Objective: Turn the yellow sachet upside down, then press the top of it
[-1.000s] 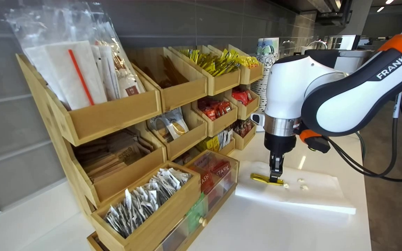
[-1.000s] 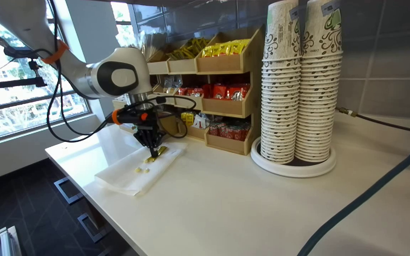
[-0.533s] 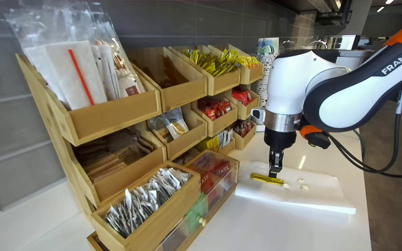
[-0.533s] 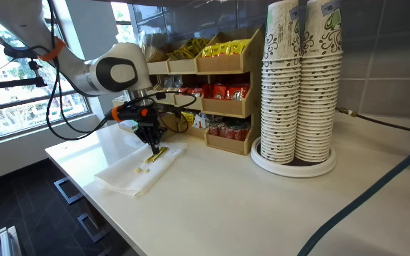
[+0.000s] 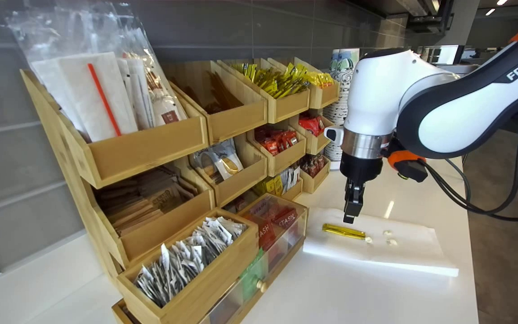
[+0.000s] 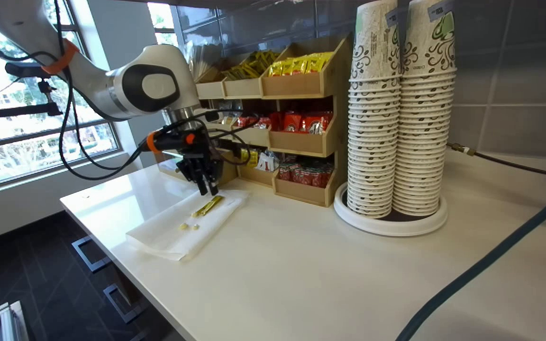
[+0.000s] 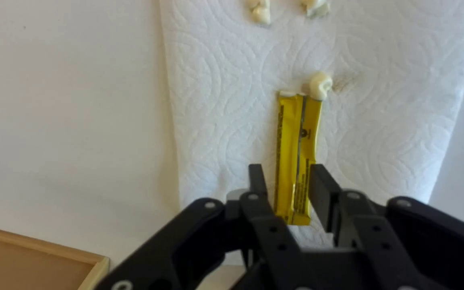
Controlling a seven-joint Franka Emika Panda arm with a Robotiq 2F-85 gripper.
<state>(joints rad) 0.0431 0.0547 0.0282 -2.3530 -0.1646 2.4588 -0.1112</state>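
A long white table (image 6: 320, 265) spreads beneath the claw (image 7: 286, 169). Its edge (image 6: 128, 269), with drawer handles (image 6: 83, 256) below, runs on the claw's side away from the tiled wall (image 5: 281, 27). A wooden rack (image 5: 151, 153) stands against that wall, near the claw yet apart from it; its bins (image 5: 292, 107) hold yellow packets (image 5: 283, 81), red packets (image 5: 281, 144) and slim white packets (image 5: 191, 256). A clear-fronted box (image 5: 301, 220) at its foot shows red packs (image 5: 265, 234) marked STASH. Farther from the claw, across a broad stretch of table, two tall stacks of paper cups (image 6: 375, 151) stand on a round white tray (image 6: 391, 229). Directly under the claw lies a white paper towel (image 7: 224, 112), one end near the table's edge. The claw hangs above it, fingers (image 7: 257, 179) parted by a moderate gap, holding nothing. Below them the yellow sachet (image 7: 288, 161) lies flat on the towel, one end showing between the fingers in the wrist view. Pale cream-colored dabs (image 7: 320, 85) dot the towel; one sits at a corner of the sachet's other end.
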